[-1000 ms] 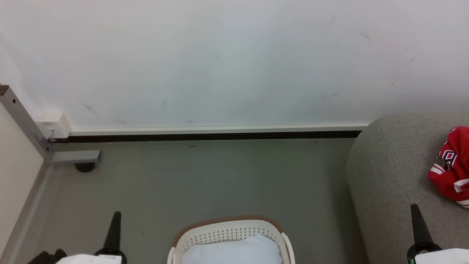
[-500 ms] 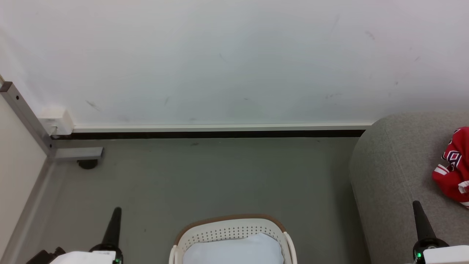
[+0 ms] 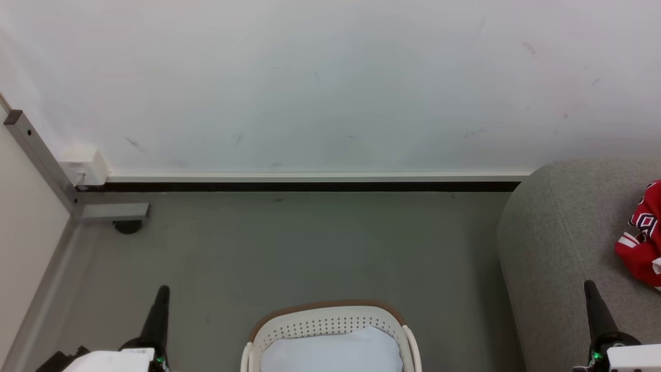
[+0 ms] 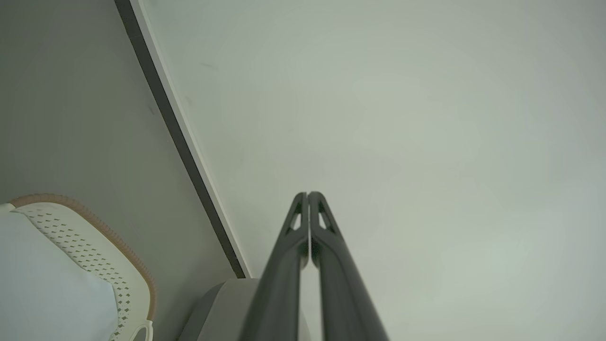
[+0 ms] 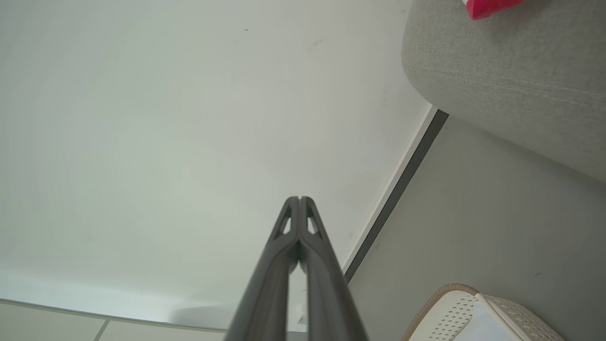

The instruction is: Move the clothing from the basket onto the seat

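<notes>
The white perforated basket (image 3: 289, 330) with a brown rim stands on the floor at the bottom middle of the head view, showing a pale blue-white cloth inside; its rim also appears in the left wrist view (image 4: 118, 265) and the right wrist view (image 5: 445, 308). Red clothing (image 3: 643, 243) with white stripes and a navy pattern lies on the light-grey seat (image 3: 557, 243) at the right edge; a red corner (image 5: 487, 7) rests on the seat (image 5: 502, 71). My left gripper (image 3: 163, 288) (image 4: 307, 194) is shut and holds nothing, left of the basket. My right gripper (image 3: 588, 283) (image 5: 299, 199) is shut, bare, over the seat's front.
A pale wall with a white skirting and dark strip (image 3: 310, 186) runs behind the grey floor (image 3: 310, 243). A metal frame leg with a castor (image 3: 121, 219) and a white box (image 3: 82, 165) stand at the far left corner.
The whole head view has drifted slightly rightward and up, so the camera has moved. Both grippers stay shut in the same resting places.
</notes>
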You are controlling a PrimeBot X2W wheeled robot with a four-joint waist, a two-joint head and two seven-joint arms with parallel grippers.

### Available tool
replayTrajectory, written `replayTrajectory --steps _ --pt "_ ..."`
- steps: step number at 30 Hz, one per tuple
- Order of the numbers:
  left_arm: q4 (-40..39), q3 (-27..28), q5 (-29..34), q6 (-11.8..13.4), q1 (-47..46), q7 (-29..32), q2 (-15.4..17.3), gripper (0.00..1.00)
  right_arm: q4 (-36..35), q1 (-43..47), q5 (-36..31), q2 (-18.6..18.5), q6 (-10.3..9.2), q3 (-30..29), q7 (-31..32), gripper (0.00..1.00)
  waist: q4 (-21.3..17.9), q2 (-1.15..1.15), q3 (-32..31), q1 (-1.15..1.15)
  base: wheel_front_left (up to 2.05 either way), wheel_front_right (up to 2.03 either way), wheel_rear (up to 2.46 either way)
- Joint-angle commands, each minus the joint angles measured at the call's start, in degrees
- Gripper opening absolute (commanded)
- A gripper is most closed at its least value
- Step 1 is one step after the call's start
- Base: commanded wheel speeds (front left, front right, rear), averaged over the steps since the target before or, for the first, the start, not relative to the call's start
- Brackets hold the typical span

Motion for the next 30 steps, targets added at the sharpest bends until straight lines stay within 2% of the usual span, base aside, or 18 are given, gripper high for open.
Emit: replayTrajectory --steps 1,23,30 --pt "-0.40 0.29 -1.53 -0.28 -0.77 0.54 0.26 0.00 -0.45 -1.01 1.03 0.01 -0.09 -0.40 0.40 0.00 0.06 0.00 0.03 0.00 0.00 0.00 0.00" --pt "-0.83 0.79 -9.99 -0.34 -1.34 2.89 0.23 0.00 -0.35 -1.58 9.62 0.31 -0.11 -1.68 2.78 0.00 1.04 0.00 0.66 0.00 0.00 0.00 0.00" --pt "-0.88 0.86 -11.40 -0.35 -1.42 3.24 0.22 0.00 -0.32 -1.69 10.59 0.34 -0.12 -1.87 3.11 0.00 1.21 0.00 0.77 0.00 0.00 0.00 0.00"
